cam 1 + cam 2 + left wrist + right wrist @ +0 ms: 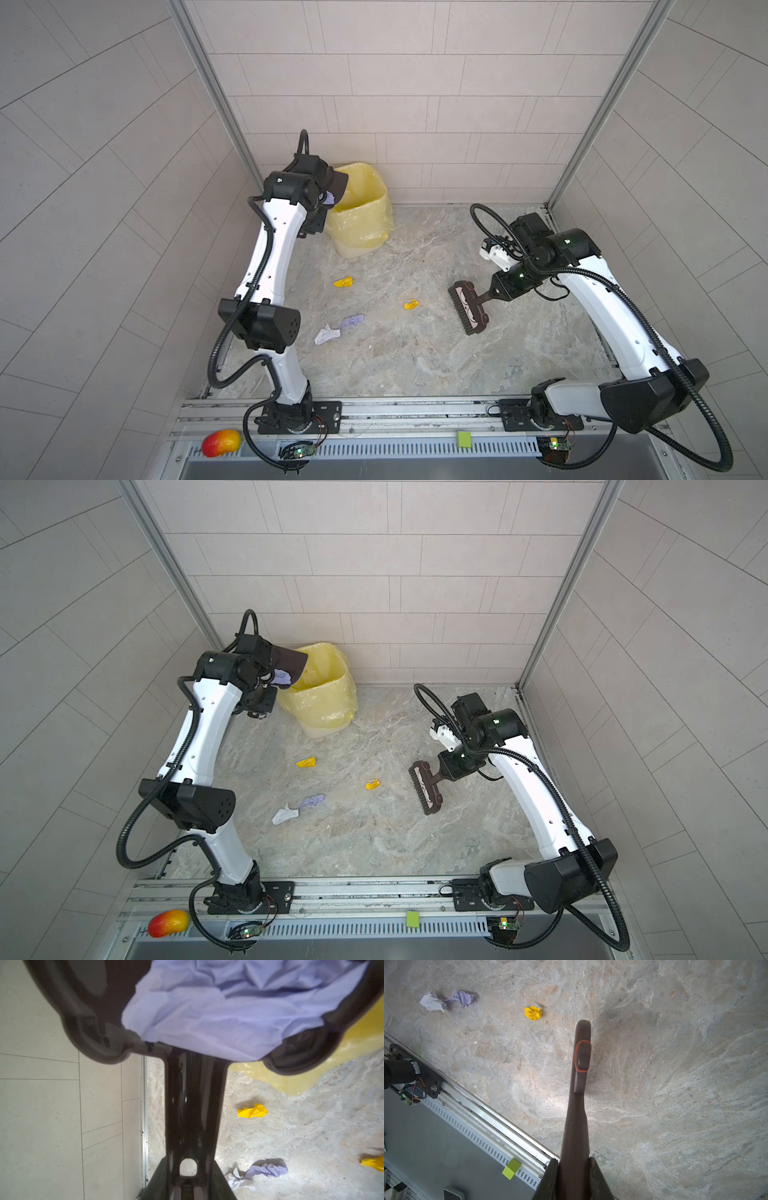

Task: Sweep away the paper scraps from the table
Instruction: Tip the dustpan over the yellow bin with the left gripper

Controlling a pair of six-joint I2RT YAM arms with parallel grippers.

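Note:
My left gripper (188, 1167) is shut on the handle of a dark brown dustpan (338, 185), tilted over the yellow-lined bin (365, 232) at the back left. A crumpled lilac paper scrap (228, 1012) still lies in the pan. My right gripper (574, 1160) is shut on the handle of a brown brush (468, 309) whose head stands on the table (415, 357) at the right. On the table lie two yellow scraps (343, 282) (411, 304), a lilac scrap (353, 321) and a white scrap (326, 335) touching it, all left of the brush.
A red-yellow mango toy (221, 443) and a small green square (464, 439) rest on the front ledge beyond the metal rail (415, 409). Tiled walls close in the back and both sides.

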